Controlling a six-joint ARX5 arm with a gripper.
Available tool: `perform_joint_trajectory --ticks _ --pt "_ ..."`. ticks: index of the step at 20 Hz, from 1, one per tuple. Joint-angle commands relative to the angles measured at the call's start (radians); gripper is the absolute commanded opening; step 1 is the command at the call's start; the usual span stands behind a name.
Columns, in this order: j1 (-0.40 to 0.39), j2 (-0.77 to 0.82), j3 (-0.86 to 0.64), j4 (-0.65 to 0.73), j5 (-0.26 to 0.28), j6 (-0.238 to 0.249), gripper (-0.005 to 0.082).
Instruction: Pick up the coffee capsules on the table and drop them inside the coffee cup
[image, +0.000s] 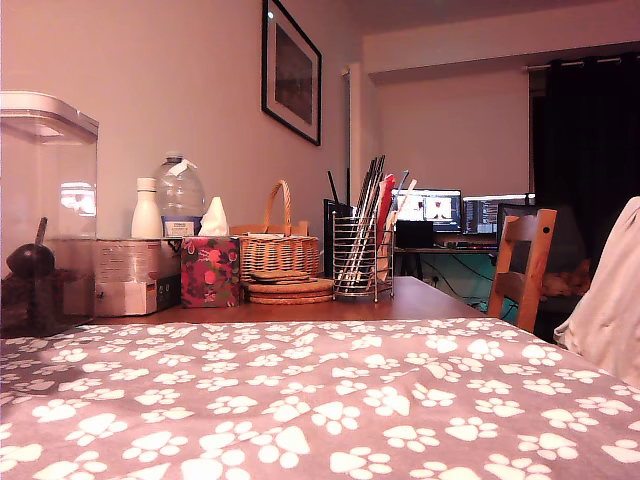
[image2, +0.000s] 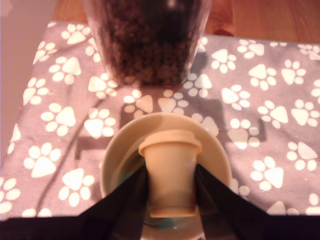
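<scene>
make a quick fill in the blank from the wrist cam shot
1. The gripper is shut on the coffee cup, which is topped with a ____.
2. The pale saucer under the cup is ____ in shape.
3. The tablecloth is printed with white ____ prints.
Missing words: lid; round; paw

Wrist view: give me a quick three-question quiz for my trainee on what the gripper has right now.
1. True or false: the gripper is closed on the coffee cup, and the cup's lid is on.
2. What lies under the cup? A) a round pale saucer B) a wicker basket C) bare wood
3. Fill in: the cloth is printed with white ___ prints.

Key: 1 true; 2 A; 3 paw.
</scene>
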Motion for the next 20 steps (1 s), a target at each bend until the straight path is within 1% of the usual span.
perform_joint_trajectory --ticks 1,8,9,12,14,16,20 --pt "0.004 0.017 0.006 0.008 -0.002 0.003 0.0104" --pt "0.003 0.017 0.006 0.000 -0.002 0.003 0.0119" --pt "0.003 0.017 0.006 -0.003 -0.003 0.002 0.0142" --pt "0.003 0.017 0.006 -0.008 -0.003 0.002 0.0324" --pt "0.004 0.017 0.006 -0.010 -0.003 0.002 0.0395" --pt "0.003 0.017 0.006 -0.012 -0.002 0.002 0.0412" --pt "0.003 0.016 0.006 -0.012 -0.002 0.003 0.0408"
